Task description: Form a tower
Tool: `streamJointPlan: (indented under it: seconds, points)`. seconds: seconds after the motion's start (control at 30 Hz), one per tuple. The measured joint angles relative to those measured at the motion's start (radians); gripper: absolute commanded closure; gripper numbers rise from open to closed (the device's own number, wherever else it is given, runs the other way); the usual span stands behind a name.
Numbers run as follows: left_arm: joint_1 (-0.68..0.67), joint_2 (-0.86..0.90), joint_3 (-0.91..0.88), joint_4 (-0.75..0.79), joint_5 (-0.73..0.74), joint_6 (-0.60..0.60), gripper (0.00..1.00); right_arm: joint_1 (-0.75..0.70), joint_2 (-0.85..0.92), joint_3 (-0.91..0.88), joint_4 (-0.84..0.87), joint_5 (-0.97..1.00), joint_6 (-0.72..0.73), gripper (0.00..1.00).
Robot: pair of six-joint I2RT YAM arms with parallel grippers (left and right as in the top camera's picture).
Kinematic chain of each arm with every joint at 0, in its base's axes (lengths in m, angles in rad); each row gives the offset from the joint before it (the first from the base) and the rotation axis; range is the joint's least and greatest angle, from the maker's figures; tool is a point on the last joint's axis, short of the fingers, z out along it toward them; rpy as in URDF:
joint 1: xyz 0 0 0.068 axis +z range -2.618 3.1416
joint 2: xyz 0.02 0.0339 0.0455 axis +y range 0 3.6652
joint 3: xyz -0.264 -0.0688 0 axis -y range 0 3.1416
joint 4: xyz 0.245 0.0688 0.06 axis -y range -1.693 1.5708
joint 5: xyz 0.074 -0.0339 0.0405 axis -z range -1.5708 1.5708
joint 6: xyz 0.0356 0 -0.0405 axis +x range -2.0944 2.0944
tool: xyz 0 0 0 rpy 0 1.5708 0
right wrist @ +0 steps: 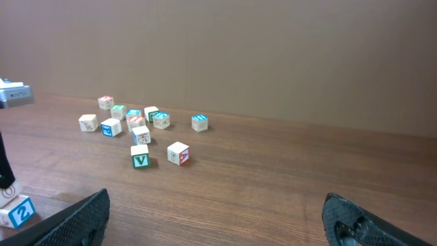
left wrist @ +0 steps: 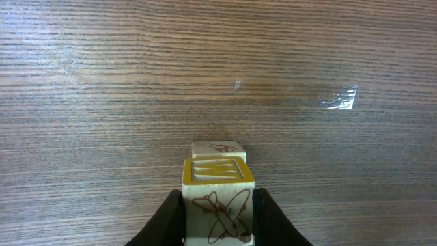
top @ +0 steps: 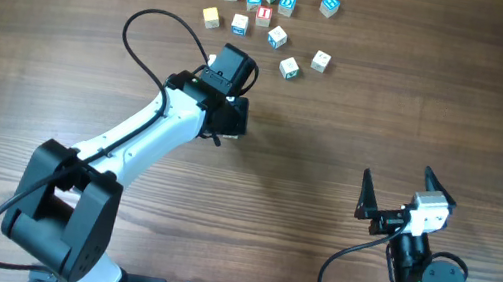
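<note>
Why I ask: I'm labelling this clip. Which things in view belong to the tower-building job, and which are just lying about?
Job in hand:
left hand, shut on a pale wooden cube with a yellow-framed W
pale wooden cube with a brown print, just beyond it

Lying about:
scatter of small wooden letter cubes, untouched
right hand, open, holding nothing

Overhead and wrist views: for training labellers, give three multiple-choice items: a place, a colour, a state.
1. In the overhead view, the loose letter cubes lie: A top middle; B bottom left; C far right.
2. The frame round the letter on the W cube is: A blue; B yellow; C red.
3. The right gripper is: A shut on a cube; B shut, empty; C open, empty.
Key: 1 A, they cluster there; 2 B, left wrist view shows yellow; 3 C, jaws spread, nothing between.
</note>
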Motion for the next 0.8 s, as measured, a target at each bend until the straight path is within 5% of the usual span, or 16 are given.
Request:
streamJointPlan:
  seconds: [0.73,0.8]
  points:
    - [0.0,0.024,0.0,0.023,0.012,-0.001,0.73,0.0,0.0,0.0,0.0,0.0,0.0,0.0]
    - [0.0,0.026,0.0,0.026,0.012,0.0,0.79,0.0,0.0,0.0,0.0,0.0,0.0,0.0]
